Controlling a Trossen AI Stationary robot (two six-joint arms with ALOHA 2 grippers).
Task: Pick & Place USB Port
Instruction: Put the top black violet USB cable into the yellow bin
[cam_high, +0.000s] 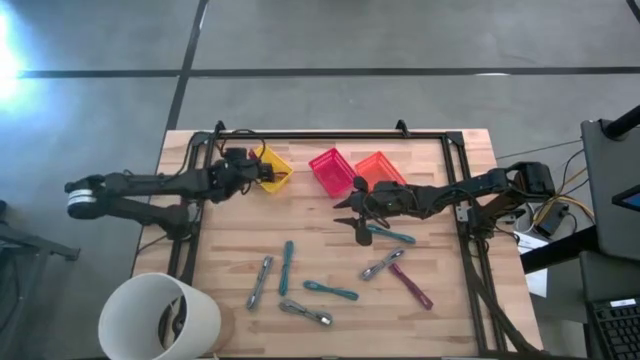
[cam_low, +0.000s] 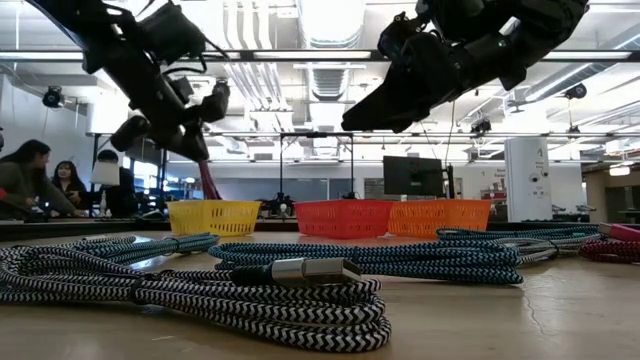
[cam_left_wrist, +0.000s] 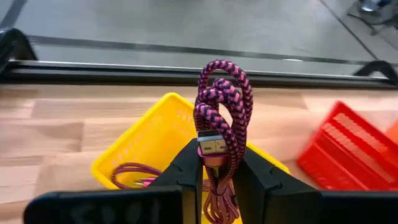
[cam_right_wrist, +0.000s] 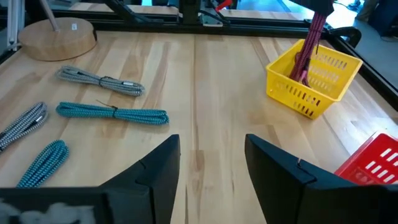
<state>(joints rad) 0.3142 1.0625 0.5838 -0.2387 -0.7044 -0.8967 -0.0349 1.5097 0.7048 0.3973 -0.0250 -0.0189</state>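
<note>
My left gripper (cam_left_wrist: 217, 150) is shut on a purple-and-black braided USB cable bundle (cam_left_wrist: 221, 99) and hovers over the yellow basket (cam_high: 274, 167) at the table's far left. In the low view the cable (cam_low: 209, 181) hangs from that gripper (cam_low: 195, 150) down toward the basket (cam_low: 213, 216). A second purple cable (cam_left_wrist: 127, 171) lies inside the basket (cam_left_wrist: 140, 146). My right gripper (cam_right_wrist: 211, 146) is open and empty above the middle of the table (cam_high: 352, 215), in front of the pink basket (cam_high: 331, 170) and the orange basket (cam_high: 380, 169). My left gripper pinches the coiled purple bundle between its two fingers (cam_left_wrist: 186, 165), around the silver USB plug (cam_left_wrist: 213, 145). The fingers slant down from above. The bundle's loops hang below them into the yellow basket (cam_right_wrist: 306, 59); I cannot tell whether its lower end touches the basket floor.
Several coiled cables lie on the near half of the table: teal (cam_high: 287, 266), grey (cam_high: 260, 281), teal (cam_high: 331, 291), grey (cam_high: 306, 313), teal (cam_high: 391, 235), grey (cam_high: 382, 266), magenta (cam_high: 412, 286). A white bucket (cam_high: 160, 318) stands at the near left corner. People sit in the room behind (cam_low: 30, 175).
</note>
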